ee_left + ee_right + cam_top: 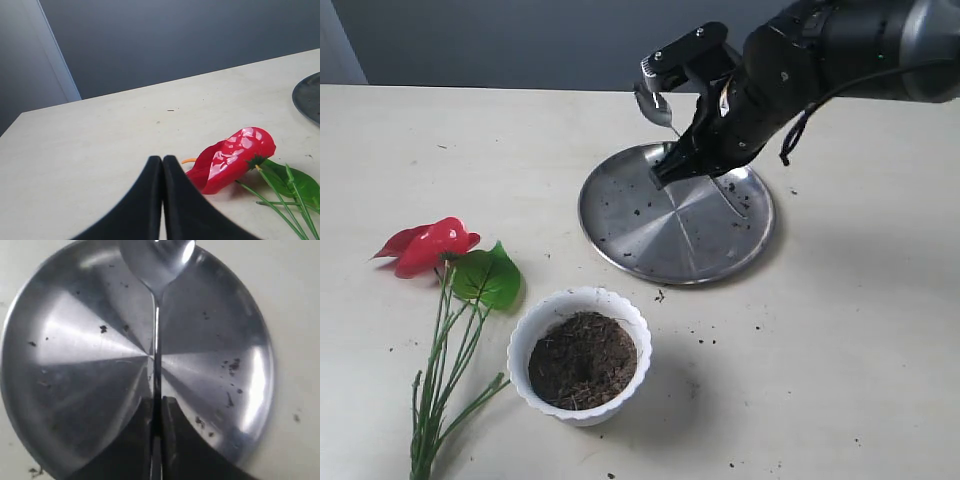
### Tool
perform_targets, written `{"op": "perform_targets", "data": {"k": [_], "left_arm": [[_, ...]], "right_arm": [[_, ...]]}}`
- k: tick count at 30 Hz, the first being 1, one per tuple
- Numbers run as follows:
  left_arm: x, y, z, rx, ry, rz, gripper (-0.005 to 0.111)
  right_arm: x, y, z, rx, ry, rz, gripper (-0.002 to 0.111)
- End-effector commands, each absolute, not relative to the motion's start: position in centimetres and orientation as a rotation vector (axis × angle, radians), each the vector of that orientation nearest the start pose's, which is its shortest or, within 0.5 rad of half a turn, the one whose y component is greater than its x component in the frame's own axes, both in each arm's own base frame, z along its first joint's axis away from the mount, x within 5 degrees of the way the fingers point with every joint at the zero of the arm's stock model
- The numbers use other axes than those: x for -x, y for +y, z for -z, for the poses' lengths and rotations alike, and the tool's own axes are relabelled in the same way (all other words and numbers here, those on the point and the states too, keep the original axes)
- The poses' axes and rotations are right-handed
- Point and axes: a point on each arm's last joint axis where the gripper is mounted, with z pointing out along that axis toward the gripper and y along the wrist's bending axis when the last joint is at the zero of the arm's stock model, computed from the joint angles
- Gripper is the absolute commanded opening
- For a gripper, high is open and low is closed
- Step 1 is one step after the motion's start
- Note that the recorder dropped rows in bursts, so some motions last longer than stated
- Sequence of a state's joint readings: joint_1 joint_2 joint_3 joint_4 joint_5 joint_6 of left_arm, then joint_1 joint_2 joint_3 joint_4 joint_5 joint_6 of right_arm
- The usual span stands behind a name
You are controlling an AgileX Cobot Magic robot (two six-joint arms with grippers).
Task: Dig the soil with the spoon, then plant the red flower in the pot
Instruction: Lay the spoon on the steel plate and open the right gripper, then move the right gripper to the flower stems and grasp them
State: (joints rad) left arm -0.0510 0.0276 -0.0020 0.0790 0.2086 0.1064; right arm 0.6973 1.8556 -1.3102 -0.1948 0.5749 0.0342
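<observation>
Silver spoon (156, 330) pinched in right end effector (156, 401), above steel plate (75, 370).

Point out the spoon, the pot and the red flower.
spoon (156, 260), right wrist view, on its bowl.
pot (519, 352), exterior view, on its white rim.
red flower (432, 245), exterior view, on a red bloom.

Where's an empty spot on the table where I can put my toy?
Bare table: back-left, behind the red flower and left of the steel plate; and front-right, beside the pot, with only crumbs. Crowded: flower stems next to the pot, and over the plate, where the right gripper holds the spoon.
</observation>
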Motion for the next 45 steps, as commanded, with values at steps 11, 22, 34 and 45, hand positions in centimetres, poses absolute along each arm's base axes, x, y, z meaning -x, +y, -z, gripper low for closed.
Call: {"op": "perform_targets", "data": {"k": [11, 22, 34, 45], "left_arm": [[-5.8, -0.2, -19.4, -0.180, 1.699, -0.100, 0.000], [-5.8, -0.2, -19.4, -0.180, 1.699, -0.100, 0.000], [-5.8, -0.2, -19.4, -0.180, 1.699, -0.100, 0.000], [-5.8, -0.2, -19.4, -0.180, 1.699, -0.100, 0.000]], "right_arm": [[-36.2, 28.8, -13.2, 1.070, 2.697, -0.136, -0.001], [-37.5, 27.1, -13.2, 1.043, 2.725, -0.069, 0.006], [-38.1, 27.0, -15.5, 0.920, 2.693, -0.108, 0.046], [-35.0, 27.6, -26.5, 0.731, 2.594, -0.499, 0.046]]}}
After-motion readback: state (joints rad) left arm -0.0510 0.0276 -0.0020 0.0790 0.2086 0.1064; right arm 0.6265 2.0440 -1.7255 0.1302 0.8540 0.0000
